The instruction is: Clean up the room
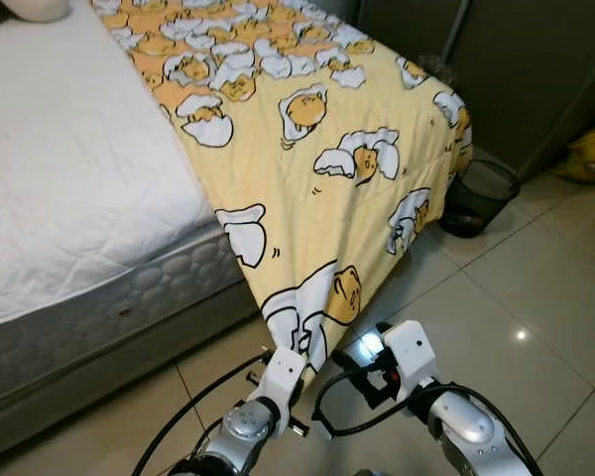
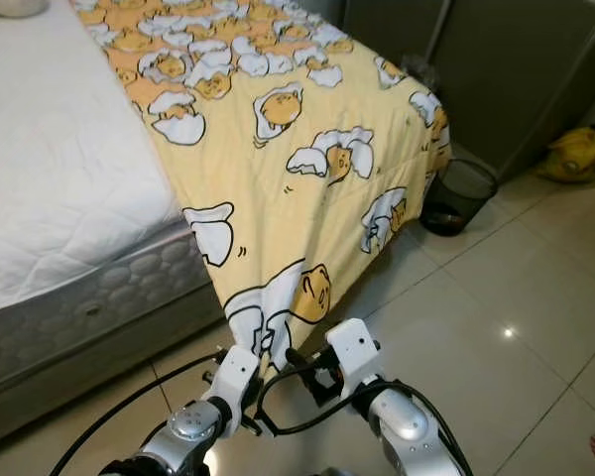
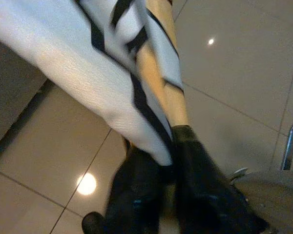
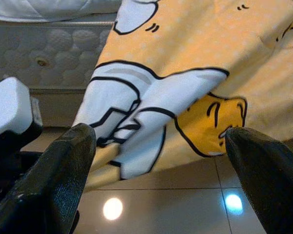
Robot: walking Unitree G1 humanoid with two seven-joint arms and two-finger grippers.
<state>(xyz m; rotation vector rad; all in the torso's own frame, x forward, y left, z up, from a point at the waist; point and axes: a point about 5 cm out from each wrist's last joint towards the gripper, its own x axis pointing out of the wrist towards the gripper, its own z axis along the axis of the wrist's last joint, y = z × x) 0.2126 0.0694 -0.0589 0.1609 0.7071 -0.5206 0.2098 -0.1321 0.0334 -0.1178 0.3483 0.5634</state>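
One corner of the blanket (image 1: 307,198) is pinched in the left gripper (image 3: 161,195), right gripper (image 4: 161,146) gaping; a tug risks slipping.

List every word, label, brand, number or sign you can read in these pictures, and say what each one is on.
None can be read. The yellow blanket bears only cartoon egg figures, no lettering. The mattress, the black bin and the floor tiles show no writing. The left gripper, shut on the blanket's corner, and the open right gripper carry no readable marks.
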